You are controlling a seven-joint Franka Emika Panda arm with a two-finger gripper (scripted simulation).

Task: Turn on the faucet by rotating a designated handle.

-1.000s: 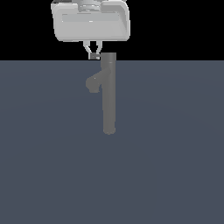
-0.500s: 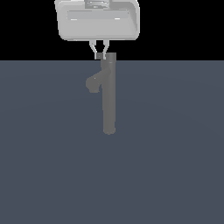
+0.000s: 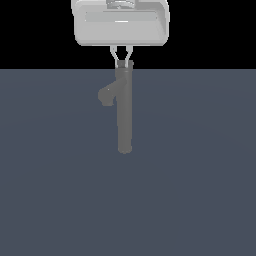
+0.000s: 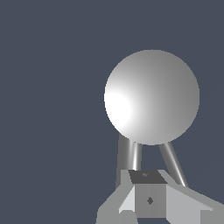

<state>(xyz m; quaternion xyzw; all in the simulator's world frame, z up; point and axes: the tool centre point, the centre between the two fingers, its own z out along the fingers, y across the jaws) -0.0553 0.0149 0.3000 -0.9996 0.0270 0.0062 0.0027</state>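
The faucet is a tall dark-grey column with a stubby spout branching toward the exterior view's left. Two thin light-grey rods form a V at its top; they are my gripper's fingers. My gripper hangs directly over the faucet top, its wide light-grey hand above. In the wrist view the round pale cap fills the middle. The finger rods run from under it to my gripper. The fingers are spread apart, with a small block between them.
A flat dark blue-grey floor surrounds the faucet on all sides. Black background lies behind the hand at the far edge.
My hand has moved toward the exterior view's right and now sits centred over the faucet top. The V of thin rods under it shifted the same way. The column stayed still.
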